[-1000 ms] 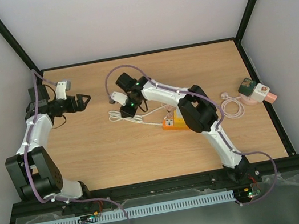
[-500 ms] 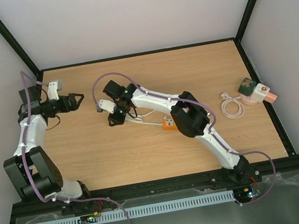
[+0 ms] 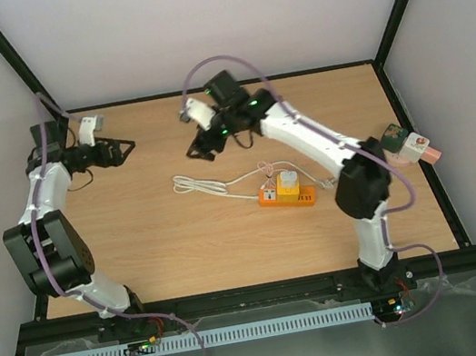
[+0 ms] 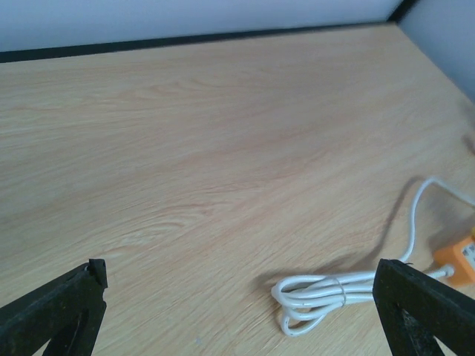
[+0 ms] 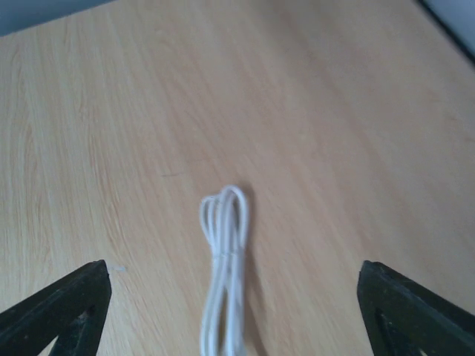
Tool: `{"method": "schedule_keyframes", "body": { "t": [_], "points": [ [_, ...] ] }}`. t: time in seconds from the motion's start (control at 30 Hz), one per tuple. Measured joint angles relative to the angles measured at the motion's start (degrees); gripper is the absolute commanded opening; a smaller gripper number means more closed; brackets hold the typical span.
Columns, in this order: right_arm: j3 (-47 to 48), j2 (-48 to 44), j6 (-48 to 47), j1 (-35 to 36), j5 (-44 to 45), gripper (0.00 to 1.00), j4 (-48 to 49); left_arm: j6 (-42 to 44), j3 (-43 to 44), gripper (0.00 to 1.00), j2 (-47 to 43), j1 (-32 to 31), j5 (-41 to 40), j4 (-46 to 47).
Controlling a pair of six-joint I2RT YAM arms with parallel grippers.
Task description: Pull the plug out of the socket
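An orange socket strip [image 3: 289,195] lies mid-table with a pale plug [image 3: 287,178] standing on its top. Its white cable runs left to a tied bundle [image 3: 191,184]. My right gripper [image 3: 203,147] hangs open above the table, beyond that bundle and holding nothing. In the right wrist view the bundle [image 5: 225,245] lies on the wood below the gap of the right gripper [image 5: 234,271]. My left gripper [image 3: 127,148] is open at the far left. In the left wrist view the left gripper [image 4: 241,271] frames the bundle [image 4: 326,293], with the orange strip's corner [image 4: 460,259] at the right edge.
A green block [image 3: 393,136] and a white-and-pink block [image 3: 419,146] sit at the table's right edge. Black frame posts and pale walls close in the left, right and far sides. The right arm's elbow [image 3: 359,184] stands just right of the strip.
The right gripper was shut low by the cable bundle; it has opened and risen toward the far side. The strip has not moved. The left gripper drew back a little.
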Motion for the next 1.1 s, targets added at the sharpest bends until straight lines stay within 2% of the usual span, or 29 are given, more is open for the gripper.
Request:
{"method": "schedule_keyframes", "body": {
  "t": [0.13,0.47,0.7,0.87,1.0,1.1],
  "points": [
    [-8.0,-9.8,-1.1,-5.6,-1.3,1.0,0.9,6.5,1.2,1.0,1.8,-6.9,-3.2,-3.1],
    [-33.2,-29.1,0.2,-19.0,-6.3,0.98,6.0,28.2,0.6,0.97,4.1,-24.7,-11.0,-12.3],
    [-40.1,-35.5,0.0,-29.2,-9.9,0.98,6.4,38.8,0.4,0.84,9.4,-33.7,-18.1,-13.4],
    [-43.3,-37.9,-0.4,-32.3,-12.7,0.98,6.6,42.7,-0.5,0.78,12.3,-36.7,-21.4,-11.5],
    [-47.7,-39.7,-0.6,-33.7,-15.3,0.99,7.3,44.5,-1.2,0.65,12.7,-38.2,-23.3,-9.1],
    [-50.9,-40.2,-1.1,-34.6,-16.8,0.99,7.3,46.2,-2.2,0.51,12.8,-39.0,-24.8,-6.4]
  ]
}}
